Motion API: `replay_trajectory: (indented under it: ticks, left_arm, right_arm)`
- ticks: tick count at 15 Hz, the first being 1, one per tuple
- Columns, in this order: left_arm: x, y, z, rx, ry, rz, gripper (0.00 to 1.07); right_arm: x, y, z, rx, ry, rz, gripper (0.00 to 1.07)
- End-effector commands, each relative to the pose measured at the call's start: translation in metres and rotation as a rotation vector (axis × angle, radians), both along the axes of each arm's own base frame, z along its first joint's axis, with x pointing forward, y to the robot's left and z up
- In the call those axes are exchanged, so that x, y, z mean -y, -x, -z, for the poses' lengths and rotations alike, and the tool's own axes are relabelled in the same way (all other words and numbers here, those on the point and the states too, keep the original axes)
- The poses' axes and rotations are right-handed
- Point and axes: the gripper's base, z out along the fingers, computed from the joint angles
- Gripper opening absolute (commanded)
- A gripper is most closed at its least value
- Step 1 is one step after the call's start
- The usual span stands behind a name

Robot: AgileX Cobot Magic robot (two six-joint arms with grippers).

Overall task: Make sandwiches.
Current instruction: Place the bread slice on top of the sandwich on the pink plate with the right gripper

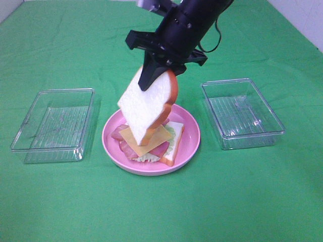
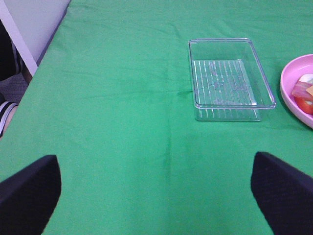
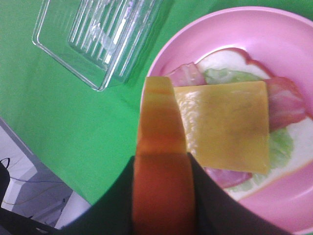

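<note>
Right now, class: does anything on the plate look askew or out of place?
Yes. The cheese square sits rotated on the bottom bread, its corner overhanging the edge, with bacon sticking out sideways over the pink plate.

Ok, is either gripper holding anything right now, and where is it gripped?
The right gripper holds the top bread slice by its upper crust edge, hanging above the stack on the pink plate. The left gripper is open and holds nothing.
</note>
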Motion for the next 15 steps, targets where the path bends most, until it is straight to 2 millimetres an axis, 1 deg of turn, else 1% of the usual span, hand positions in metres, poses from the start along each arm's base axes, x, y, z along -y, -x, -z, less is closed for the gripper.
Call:
replay_trajectory:
  ticks: [1, 4, 8, 10, 12, 13, 14, 15]
  left_arm:
    - [0.001, 0.002, 0.000, 0.014, 0.002, 0.002, 1.01]
    - [0.001, 0.002, 0.000, 0.014, 0.002, 0.002, 1.01]
    - [0.001, 0.002, 0.000, 0.014, 0.002, 0.002, 1.01]
    - [0.001, 0.002, 0.000, 0.014, 0.002, 0.002, 1.01]
    - [0.001, 0.002, 0.000, 0.014, 0.002, 0.002, 1.01]
    - [0.001, 0.002, 0.000, 0.014, 0.002, 0.002, 1.01]
    - [0.001, 0.002, 0.000, 0.014, 0.002, 0.002, 1.01]
    - [0.001, 0.002, 0.000, 0.014, 0.002, 0.002, 1.01]
  right_arm:
    - [-0.022, 0.004, 0.016, 0.031, -0.005, -0.045, 0.00]
    - [-0.023, -0.002, 0.028, 0.048, 0.001, -0.026, 0.00]
    - [-0.025, -0.004, 0.044, 0.004, 0.009, -0.012, 0.00]
    - [-0.024, -0.006, 0.054, -0.002, 0.037, -0.020, 0.00]
    - [-0.019, -0.009, 0.058, 0.034, 0.100, -0.017, 0.01]
    - [-0.017, -0.011, 0.059, 0.052, 0.134, -0.007, 0.07]
    - [-0.015, -0.013, 0.060, 0.062, 0.153, 0.002, 0.15]
    - [-0.014, -0.013, 0.060, 0.070, 0.165, -0.001, 0.29]
